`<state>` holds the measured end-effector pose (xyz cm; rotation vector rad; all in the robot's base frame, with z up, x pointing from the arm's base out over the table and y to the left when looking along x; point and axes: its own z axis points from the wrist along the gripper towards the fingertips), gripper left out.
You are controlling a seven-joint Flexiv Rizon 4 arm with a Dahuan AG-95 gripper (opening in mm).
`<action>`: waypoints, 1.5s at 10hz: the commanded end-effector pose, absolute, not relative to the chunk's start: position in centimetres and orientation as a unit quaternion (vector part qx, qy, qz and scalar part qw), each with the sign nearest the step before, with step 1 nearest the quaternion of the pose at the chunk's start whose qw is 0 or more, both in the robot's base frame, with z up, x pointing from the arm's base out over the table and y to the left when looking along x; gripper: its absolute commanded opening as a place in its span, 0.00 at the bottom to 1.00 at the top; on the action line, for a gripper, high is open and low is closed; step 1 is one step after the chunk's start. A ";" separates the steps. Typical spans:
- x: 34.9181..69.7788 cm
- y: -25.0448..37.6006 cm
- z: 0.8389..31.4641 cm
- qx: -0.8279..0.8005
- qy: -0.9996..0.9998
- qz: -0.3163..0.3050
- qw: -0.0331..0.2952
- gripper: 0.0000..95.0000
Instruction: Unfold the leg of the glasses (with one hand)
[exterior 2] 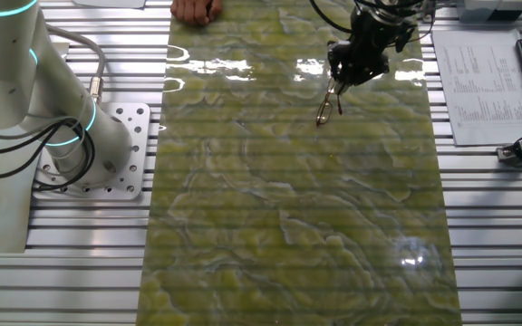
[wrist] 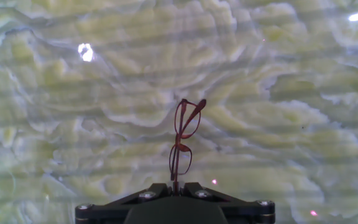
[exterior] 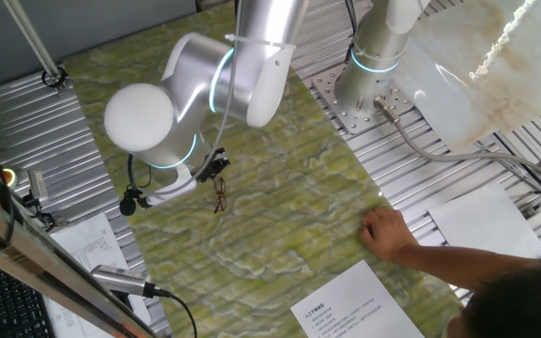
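Gripper (wrist: 175, 191) clenched on glasses (wrist: 183, 140) at one end; I see frame hanging just above green mat (exterior 2: 288, 226).

Reddish-brown glasses (wrist: 183, 138), green-marbled tabletop (wrist: 278, 93)

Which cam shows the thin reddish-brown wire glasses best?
Hand view: the thin reddish-brown wire glasses sit centred and unobstructed, both rims distinct. In both fixed views they are a tiny dark shape beside the black gripper.

The arm (exterior: 205, 84) bends low, its gripper (exterior 2: 347, 72) pointing down, fingers closed.
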<state>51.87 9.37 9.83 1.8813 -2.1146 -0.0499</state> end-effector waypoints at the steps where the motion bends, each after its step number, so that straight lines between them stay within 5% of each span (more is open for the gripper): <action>1: 51.8 9.4 9.9 0.655 -0.740 -0.021 0.150 0.00; 3: 51.8 9.4 9.9 0.652 -0.743 -0.021 0.148 0.00; 4: 51.8 9.4 9.9 0.651 -0.745 -0.024 0.146 0.20; 11: 51.7 9.0 11.4 0.640 -0.755 -0.018 0.142 0.20; 15: 52.2 5.3 12.5 0.621 -0.775 -0.045 0.105 0.20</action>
